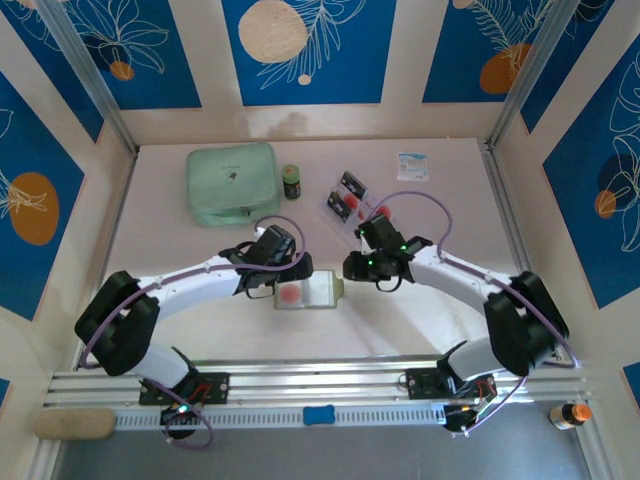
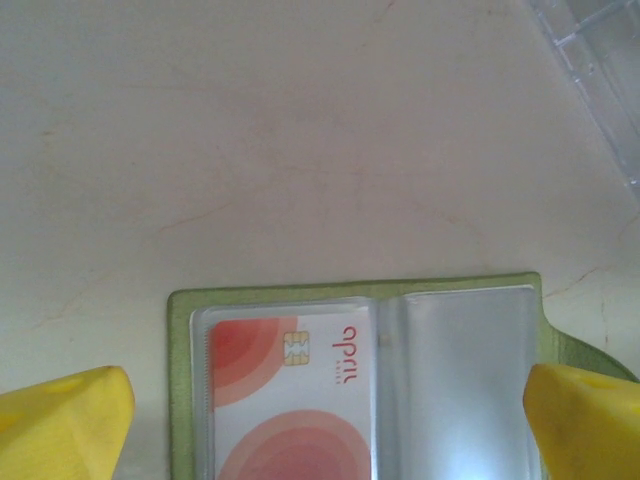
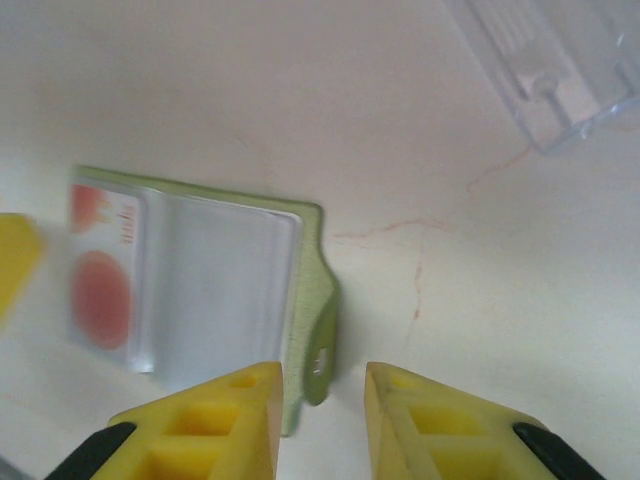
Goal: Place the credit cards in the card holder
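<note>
The olive-green card holder (image 1: 308, 293) lies open on the table between both grippers. One credit card (image 2: 290, 390) with red circles sits inside its left clear sleeve; the right sleeve (image 2: 465, 380) looks bare. My left gripper (image 2: 325, 420) is wide open, one yellow finger at each side of the holder. My right gripper (image 3: 323, 400) is open by a narrow gap at the holder's right edge, and the snap tab (image 3: 322, 345) lies below the fingertips, not pinched. More credit cards (image 1: 345, 195) rest in the clear tray behind.
A large mint-green zip case (image 1: 232, 183) stands at the back left, with a small dark bottle (image 1: 291, 181) beside it. The clear plastic tray (image 3: 560, 70) is just beyond the right gripper. A white packet (image 1: 412, 165) lies at the back right.
</note>
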{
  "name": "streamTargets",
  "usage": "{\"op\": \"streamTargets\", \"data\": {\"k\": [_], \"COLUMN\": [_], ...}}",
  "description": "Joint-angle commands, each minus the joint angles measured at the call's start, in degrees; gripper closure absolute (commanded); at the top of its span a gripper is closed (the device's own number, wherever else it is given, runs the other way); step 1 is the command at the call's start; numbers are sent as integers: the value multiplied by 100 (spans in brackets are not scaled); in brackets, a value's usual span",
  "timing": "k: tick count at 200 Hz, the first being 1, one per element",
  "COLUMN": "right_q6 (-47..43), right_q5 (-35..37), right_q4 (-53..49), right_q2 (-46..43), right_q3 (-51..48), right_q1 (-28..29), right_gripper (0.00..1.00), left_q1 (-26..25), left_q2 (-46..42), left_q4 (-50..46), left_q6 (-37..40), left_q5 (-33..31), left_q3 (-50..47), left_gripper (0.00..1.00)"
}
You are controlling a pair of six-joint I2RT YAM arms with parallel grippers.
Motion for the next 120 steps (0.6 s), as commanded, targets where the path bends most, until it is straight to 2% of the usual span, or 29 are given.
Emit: {"op": "streamTargets", "data": {"k": [1, 45, 65, 120], "right_q6": [233, 636, 771, 830], "right_q5": [-333, -636, -738, -915], "right_q4": [-68, 246, 444, 700], "right_q2": [-358, -415, -258, 454], "right_q3": [-31, -21, -3, 206], "right_q1": [-32, -16, 0, 206], "right_gripper": [74, 80, 85, 89], "left_q1": [-68, -182, -261, -564], "left_q2": [93, 251, 231, 172], "left_q4": [178, -135, -276, -462], "left_q6": [65, 391, 509, 585], "left_q5": [-82, 31, -80, -489], "left_q3": [200, 375, 360, 240], "left_gripper": [0, 0, 0, 0]}}
